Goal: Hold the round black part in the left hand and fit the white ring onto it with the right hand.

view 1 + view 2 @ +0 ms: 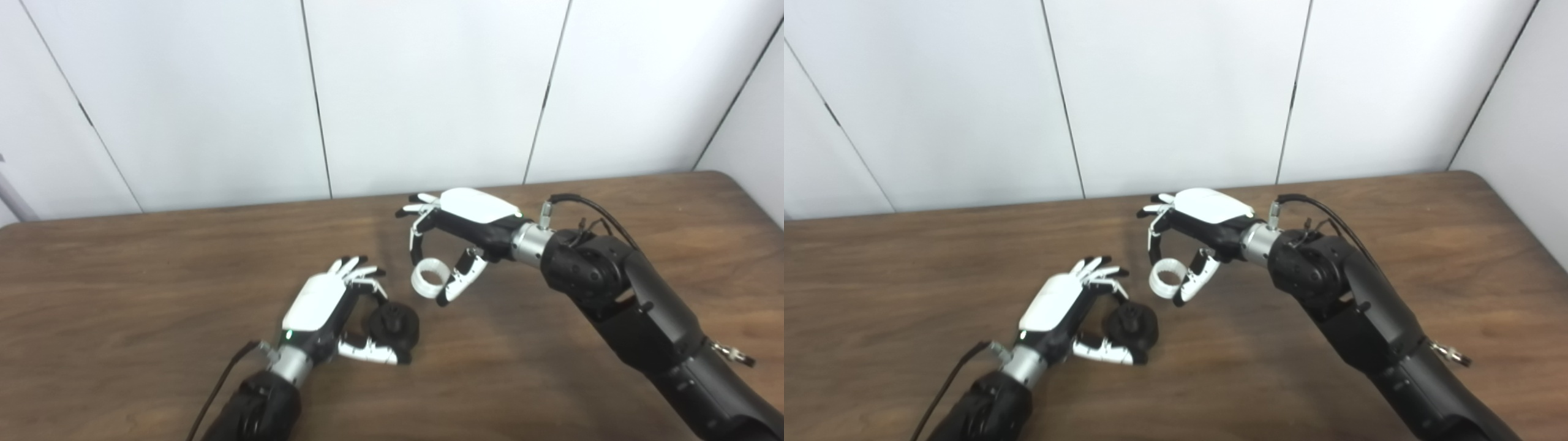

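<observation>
**A:** What did the left side of the table look like?

**B:** The left hand (pixel 331 300) lay low over the brown table (pixel 122 294), its white back up. Its fingers (pixel 361 274) curled over the top of the round black part (pixel 395 324) and its thumb (pixel 367 351) lay along the part's near side, so the part was clasped between them, at or just above the wood; which, I could not tell.

**A:** And further right?

**B:** The white ring (pixel 428 278) hung just up and right of the black part, near it but apart. The right hand (pixel 465 223) pinched it, fingers reaching down on its far side and the thumb (pixel 460 278) against its right side. The ring's opening faced the camera, and the hand was raised off the table. Behind stood a white panelled wall (pixel 429 92).
</observation>
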Robot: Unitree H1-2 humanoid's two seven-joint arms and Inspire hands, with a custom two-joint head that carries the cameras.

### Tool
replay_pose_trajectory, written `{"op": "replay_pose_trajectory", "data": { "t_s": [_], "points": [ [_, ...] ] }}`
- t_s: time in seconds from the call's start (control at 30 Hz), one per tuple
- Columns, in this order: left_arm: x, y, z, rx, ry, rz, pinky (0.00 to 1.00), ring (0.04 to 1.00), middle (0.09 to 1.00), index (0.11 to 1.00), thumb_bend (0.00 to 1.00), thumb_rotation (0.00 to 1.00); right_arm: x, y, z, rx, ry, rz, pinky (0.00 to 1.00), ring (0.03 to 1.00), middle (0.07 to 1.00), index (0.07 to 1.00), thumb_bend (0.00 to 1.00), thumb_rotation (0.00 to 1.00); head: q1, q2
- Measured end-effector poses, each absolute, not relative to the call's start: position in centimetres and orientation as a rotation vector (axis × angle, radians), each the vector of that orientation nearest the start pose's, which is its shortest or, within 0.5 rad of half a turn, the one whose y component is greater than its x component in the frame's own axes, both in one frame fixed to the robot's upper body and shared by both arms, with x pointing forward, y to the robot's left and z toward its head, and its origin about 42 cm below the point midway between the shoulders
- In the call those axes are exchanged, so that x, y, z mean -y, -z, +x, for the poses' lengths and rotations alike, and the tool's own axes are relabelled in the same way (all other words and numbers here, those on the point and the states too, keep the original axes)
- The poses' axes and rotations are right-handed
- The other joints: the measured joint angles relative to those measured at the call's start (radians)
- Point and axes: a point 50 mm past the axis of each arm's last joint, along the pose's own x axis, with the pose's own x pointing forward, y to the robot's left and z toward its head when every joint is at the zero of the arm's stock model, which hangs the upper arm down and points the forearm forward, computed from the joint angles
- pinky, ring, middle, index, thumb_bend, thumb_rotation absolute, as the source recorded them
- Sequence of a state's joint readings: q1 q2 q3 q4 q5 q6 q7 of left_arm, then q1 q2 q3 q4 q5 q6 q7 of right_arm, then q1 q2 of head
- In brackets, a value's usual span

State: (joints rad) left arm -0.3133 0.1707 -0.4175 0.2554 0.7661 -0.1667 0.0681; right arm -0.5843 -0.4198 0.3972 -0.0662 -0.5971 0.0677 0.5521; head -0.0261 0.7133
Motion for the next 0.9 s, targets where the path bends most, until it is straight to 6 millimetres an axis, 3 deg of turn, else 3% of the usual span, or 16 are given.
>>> {"op": "replay_pose_trajectory", "data": {
  "t_s": [0.2,0.9],
  "points": [
    [-13.5,-11.4,35.7,0.382,0.444,1.005,1.00,0.959,0.852,0.478,0.52,0.05,17.0,-25.7,40.1,0.327,-0.732,-1.226,0.90,0.989,0.914,0.475,0.52,0.13,0.012,0.021],
    [-13.2,-11.6,34.6,0.368,0.435,0.994,1.00,0.954,0.843,0.479,0.52,0.05,15.9,-24.9,39.0,0.343,-0.767,-1.193,0.91,0.987,0.908,0.476,0.52,0.13,0.032,0.051]
  ]
}}
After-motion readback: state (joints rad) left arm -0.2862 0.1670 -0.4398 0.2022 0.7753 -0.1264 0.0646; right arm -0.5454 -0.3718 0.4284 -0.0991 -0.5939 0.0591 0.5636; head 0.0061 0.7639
